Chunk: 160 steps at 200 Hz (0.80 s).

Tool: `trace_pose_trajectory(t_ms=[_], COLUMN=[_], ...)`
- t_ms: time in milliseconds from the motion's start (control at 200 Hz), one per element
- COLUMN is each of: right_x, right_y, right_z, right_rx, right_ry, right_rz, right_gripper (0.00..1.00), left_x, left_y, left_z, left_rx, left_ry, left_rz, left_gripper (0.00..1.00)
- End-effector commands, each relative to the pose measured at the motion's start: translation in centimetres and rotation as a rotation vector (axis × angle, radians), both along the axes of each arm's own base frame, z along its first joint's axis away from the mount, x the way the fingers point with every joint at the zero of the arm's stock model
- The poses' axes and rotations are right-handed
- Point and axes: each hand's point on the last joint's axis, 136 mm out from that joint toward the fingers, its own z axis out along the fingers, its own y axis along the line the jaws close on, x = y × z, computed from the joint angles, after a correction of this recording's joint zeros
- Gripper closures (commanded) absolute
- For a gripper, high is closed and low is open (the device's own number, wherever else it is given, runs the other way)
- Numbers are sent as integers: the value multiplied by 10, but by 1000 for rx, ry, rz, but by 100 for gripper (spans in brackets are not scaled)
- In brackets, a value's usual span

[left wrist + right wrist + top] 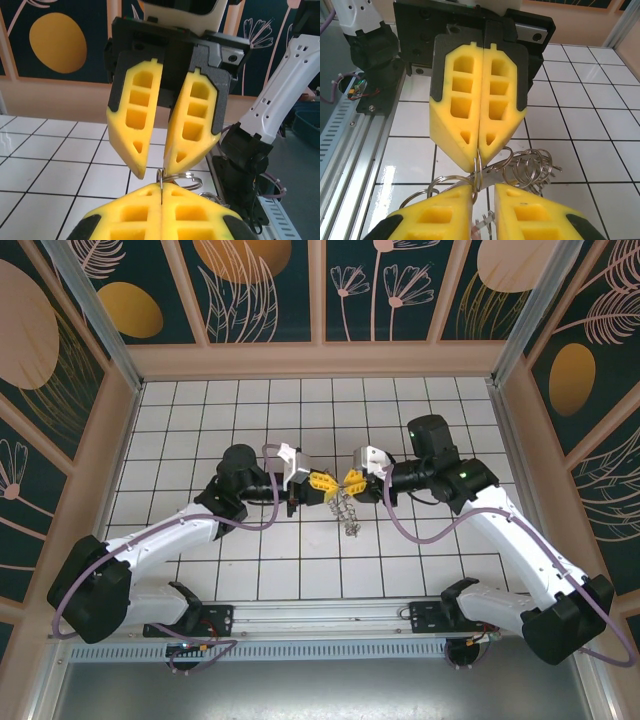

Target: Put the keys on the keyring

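over tiled table (200,420), keyring (527,167) pinched in left tool (477,159).

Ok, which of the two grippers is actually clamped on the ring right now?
The left gripper: its yellow fingers are pressed together, pinching the thin metal ring at their tips. The right gripper has its fingers slightly apart.

You look down on the keyring (346,512) from high behind; your two wrist cameras face each other across it, close in, sharing it.
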Motion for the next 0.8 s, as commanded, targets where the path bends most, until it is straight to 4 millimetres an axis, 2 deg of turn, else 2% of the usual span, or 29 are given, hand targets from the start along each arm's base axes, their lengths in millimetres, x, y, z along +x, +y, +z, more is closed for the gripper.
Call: trace_pose_trajectory(t_ms=[0,205,641,691,736,796], right_x=[1,-1,2,3,5,6], right_y=[3,7,13,12,11,9], right_z=[0,2,-3,-4,-5,-6], right_rx=[24,43,52,46,39,26], right_ry=[12,37,74,70,67,62], right_rz=[18,47,73,64,54,43], right_gripper=[79,78,84,88,100,100], left_x=[-5,-3,0,2,8,14], left_y=[2,2,0,-1,-2,-5], left_z=[23,23,32,30,24,9], left_rx=[-93,-114,-183,-174,-145,-59], left_ry=[-66,-70,-84,-76,-67,-58], left_rz=[-26,-21,-13,-5,20,40], left_gripper=[100,100,100,100,100,100])
